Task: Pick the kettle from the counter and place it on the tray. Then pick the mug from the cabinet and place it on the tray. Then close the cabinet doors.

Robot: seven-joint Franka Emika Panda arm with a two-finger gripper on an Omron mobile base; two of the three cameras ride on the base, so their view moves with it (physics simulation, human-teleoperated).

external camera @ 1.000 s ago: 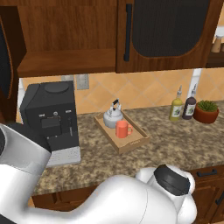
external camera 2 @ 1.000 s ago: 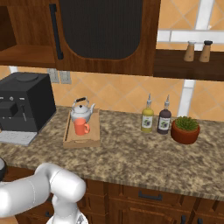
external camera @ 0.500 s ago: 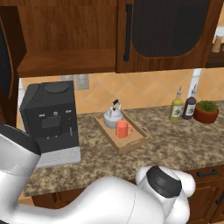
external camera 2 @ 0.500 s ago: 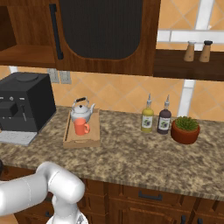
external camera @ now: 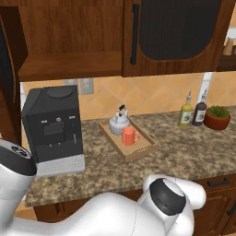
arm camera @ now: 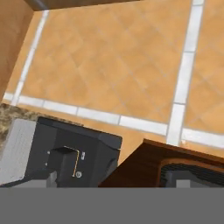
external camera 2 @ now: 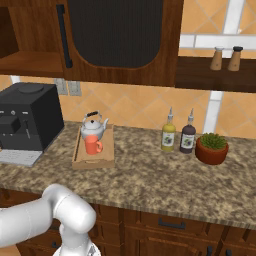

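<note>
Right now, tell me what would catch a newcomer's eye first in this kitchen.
The light-wood tray on the granite counter draws the eye: a silvery kettle and an orange-red mug stand on it together. To its left looms the black coffee machine. Above, one glass-panelled cabinet door is shut, while the section left of it stands open, showing a bare wooden shelf.

Both base views look forward and down over the counter, from its left and right, sharing the tray. The hand view, rolled, faces the tiled wall near the coffee machine
</note>
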